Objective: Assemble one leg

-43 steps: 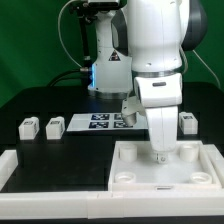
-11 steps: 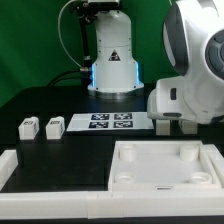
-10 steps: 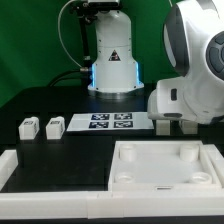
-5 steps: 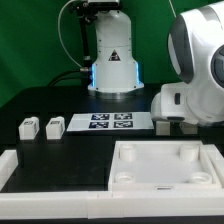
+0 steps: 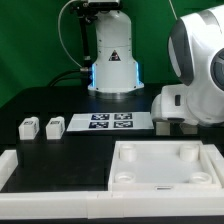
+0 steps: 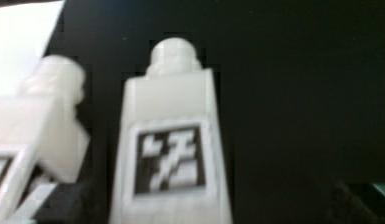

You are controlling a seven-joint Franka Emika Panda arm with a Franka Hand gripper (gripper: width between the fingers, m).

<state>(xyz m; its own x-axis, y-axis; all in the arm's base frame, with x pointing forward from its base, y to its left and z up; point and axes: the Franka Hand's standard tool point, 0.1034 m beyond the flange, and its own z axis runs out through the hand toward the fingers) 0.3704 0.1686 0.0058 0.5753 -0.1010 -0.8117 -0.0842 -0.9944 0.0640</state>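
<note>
The gripper (image 5: pixel 172 127) hangs low at the exterior view's right, near the tray's (image 5: pixel 150 186) far corner, mostly hidden behind the arm's white housing (whether its jaws stand wide or narrow I cannot tell); in the wrist view the leg (image 6: pixel 171 150) lies on the black table (image 6: pixel 295 100), tag face showing; a second leg (image 6: pixel 47 115) lies just beside it.
</note>
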